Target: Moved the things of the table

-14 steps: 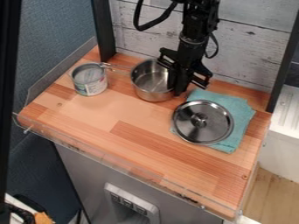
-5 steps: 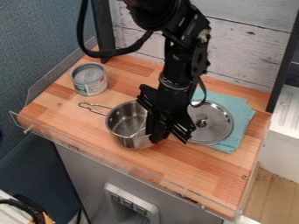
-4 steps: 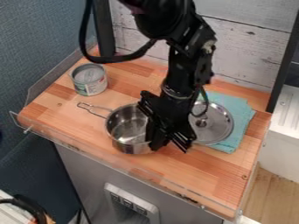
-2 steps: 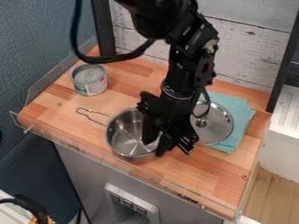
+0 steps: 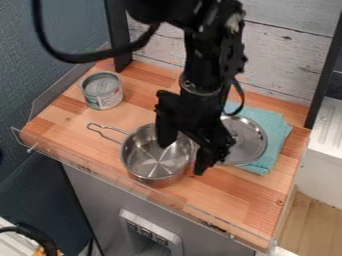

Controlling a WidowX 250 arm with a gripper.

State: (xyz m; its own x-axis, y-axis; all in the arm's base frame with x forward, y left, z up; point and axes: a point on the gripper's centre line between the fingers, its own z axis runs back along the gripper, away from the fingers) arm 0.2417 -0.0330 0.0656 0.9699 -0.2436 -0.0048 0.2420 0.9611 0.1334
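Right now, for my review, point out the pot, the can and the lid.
Pot (image 5: 155, 163): camera view, on its inner floor.
Can (image 5: 107, 101): camera view, on its labelled side.
Lid (image 5: 256, 143): camera view, top, near its right edge.

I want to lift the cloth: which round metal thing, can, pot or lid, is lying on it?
The lid, partly behind the gripper, lies on the teal cloth; the pot and can stand on wood.

**Steel pot (image 5: 155, 162) upright on a wooden tabletop (image 5: 77, 137)**

Round, shiny and uncovered, its looped wire handle (image 5: 105, 131) pointing upper left. Farther back on the left stands a labelled can (image 5: 103, 95); at right, a round metal lid (image 5: 252, 139) lies on a teal cloth (image 5: 275, 132).
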